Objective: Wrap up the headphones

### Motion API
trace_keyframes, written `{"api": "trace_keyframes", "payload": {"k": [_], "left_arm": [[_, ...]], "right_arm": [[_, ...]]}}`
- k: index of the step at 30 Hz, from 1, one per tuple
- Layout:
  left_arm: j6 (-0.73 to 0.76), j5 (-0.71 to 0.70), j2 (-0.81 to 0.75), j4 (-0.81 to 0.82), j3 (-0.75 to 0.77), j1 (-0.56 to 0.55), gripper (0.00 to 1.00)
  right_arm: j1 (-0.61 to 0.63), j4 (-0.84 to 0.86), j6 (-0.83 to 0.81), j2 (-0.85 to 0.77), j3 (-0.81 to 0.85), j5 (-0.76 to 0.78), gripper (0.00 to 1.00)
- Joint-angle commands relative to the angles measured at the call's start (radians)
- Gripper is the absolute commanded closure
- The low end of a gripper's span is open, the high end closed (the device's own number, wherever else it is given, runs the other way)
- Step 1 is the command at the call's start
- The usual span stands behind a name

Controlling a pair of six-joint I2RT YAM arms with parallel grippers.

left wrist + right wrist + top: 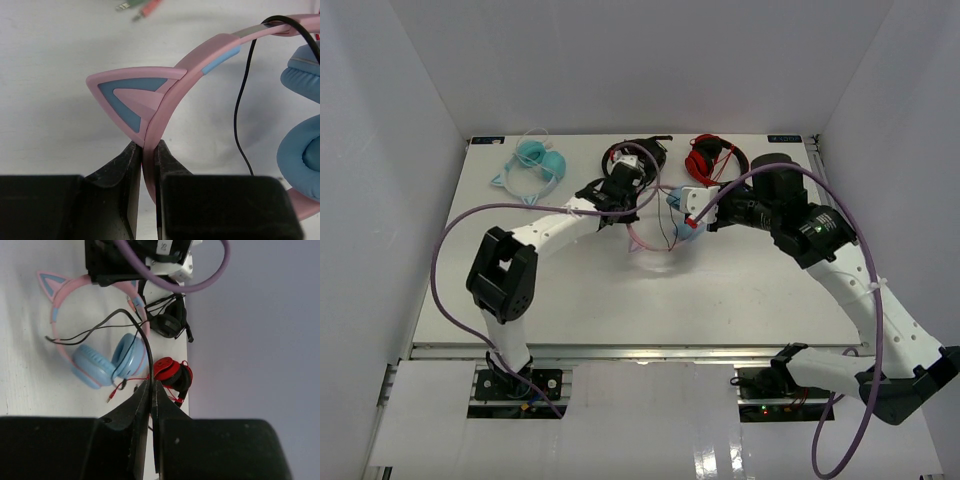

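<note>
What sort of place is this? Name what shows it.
Probably a robot test booth: plain white walls box in a table, a left arm and right arm are bolted at its near edge, with red headphones laid out behind.

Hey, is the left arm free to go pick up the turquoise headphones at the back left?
Probably not yet: the left gripper is shut on the pink headband. Once it lets go, the way to the turquoise headphones looks open.
</note>
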Motion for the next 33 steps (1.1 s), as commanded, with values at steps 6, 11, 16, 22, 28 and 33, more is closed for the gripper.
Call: {"api": "trace_keyframes", "payload": {"k": [6, 11, 16, 22, 28, 33], "left_arm": [[0.143, 0.224, -0.204, 0.217, -0.162, -0.145, 1.00], [0.154, 0.319, -0.413, 0.286, -0.354, -0.177, 1.00], [0.141, 0.387, -0.516, 0.291, -0.417, -0.196, 1.00], [0.111, 0.404, -0.597, 0.284, -0.433, -0.200, 1.00], [0.085, 0.370, -0.647, 0.237, -0.375, -0.200, 1.00], [0.083, 0.342, -0.649, 0.193, -0.291, -0.200, 1.00]], "right_arm": [[-0.047, 0.297, -0.012, 0.012, -0.228, 0.215, 0.92], [-0.148, 0.322, 0.033, -0.010, -0.294, 0.035, 0.92], [-0.211, 0.309, 0.083, -0.012, -0.330, -0.113, 0.92], [-0.275, 0.292, 0.179, -0.021, -0.389, -0.364, 0.92], [-0.336, 0.322, 0.329, 0.007, -0.458, -0.700, 0.92], [-0.361, 0.489, 0.559, 0.023, -0.538, -0.890, 0.91]]}}
